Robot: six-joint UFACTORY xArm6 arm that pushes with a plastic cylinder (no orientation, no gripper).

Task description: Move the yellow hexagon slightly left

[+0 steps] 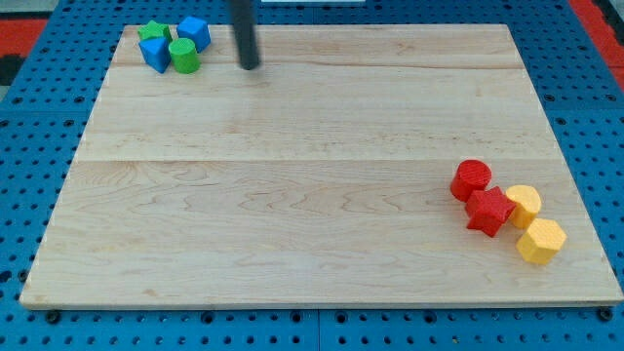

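Note:
The yellow hexagon (541,241) lies near the board's bottom right corner. Just above it sits a second yellow block (524,204), rounder in shape. A red star-shaped block (488,211) touches the rounder one at its left, and a red cylinder (471,179) sits above the star. My tip (251,65) is at the view's top, left of centre, far from the yellow hexagon and just right of the blue and green cluster.
At the top left, a blue block (194,32), a green block (153,32), another blue block (155,54) and a green cylinder (183,56) sit bunched together. The wooden board (312,195) rests on a blue pegboard.

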